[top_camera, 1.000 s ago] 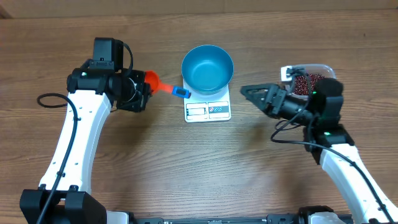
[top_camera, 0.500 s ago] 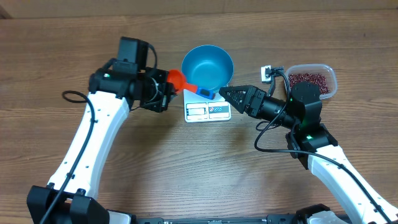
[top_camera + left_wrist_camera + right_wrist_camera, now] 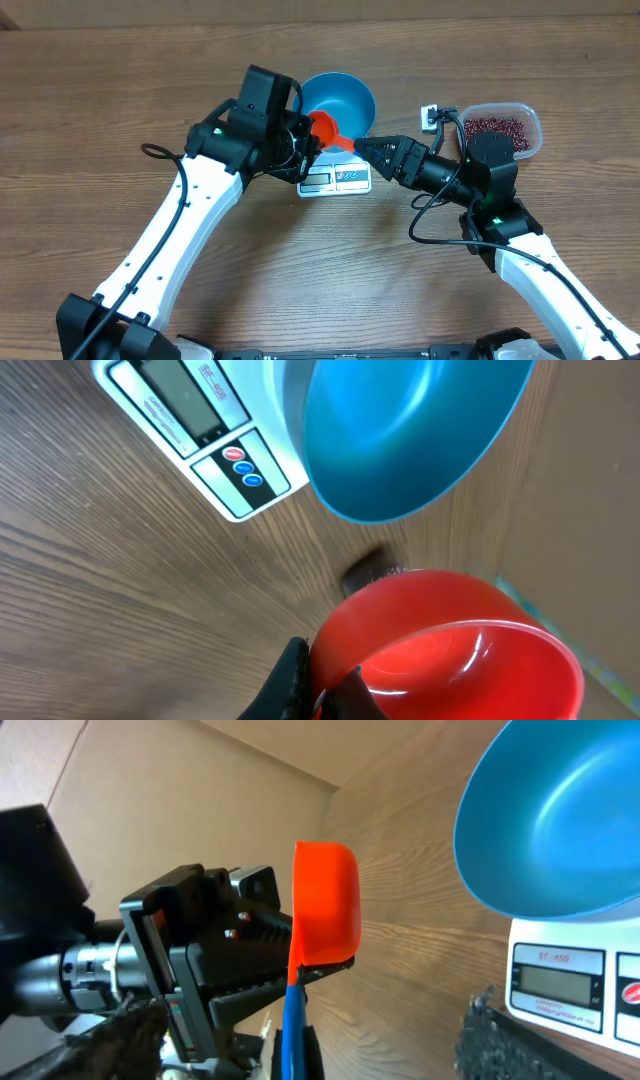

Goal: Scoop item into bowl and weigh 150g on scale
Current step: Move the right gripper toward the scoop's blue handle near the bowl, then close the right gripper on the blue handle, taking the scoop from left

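Note:
The red scoop (image 3: pixel 323 128) with a blue handle (image 3: pixel 293 1030) hangs empty in front of the blue bowl (image 3: pixel 340 100), which stands on the white scale (image 3: pixel 335 178). My left gripper (image 3: pixel 325 680) is shut on the scoop's red cup rim (image 3: pixel 440 650). My right gripper (image 3: pixel 315 1035) is open, its fingers wide apart on either side of the blue handle, just right of the scale. The dark red beans (image 3: pixel 497 127) lie in a clear tub (image 3: pixel 530 135) at the far right. The bowl (image 3: pixel 400 430) looks empty.
The right arm's small white wrist camera with a cable is between the bowl and the tub. The scale's display and buttons (image 3: pixel 200 430) face the table's front. Both arms reach in from either side of the scale.
My left arm has carried the scoop rightward from the table's left to the bowl's front. The right arm swung left from the tub, and the handle now sits between its fingers.

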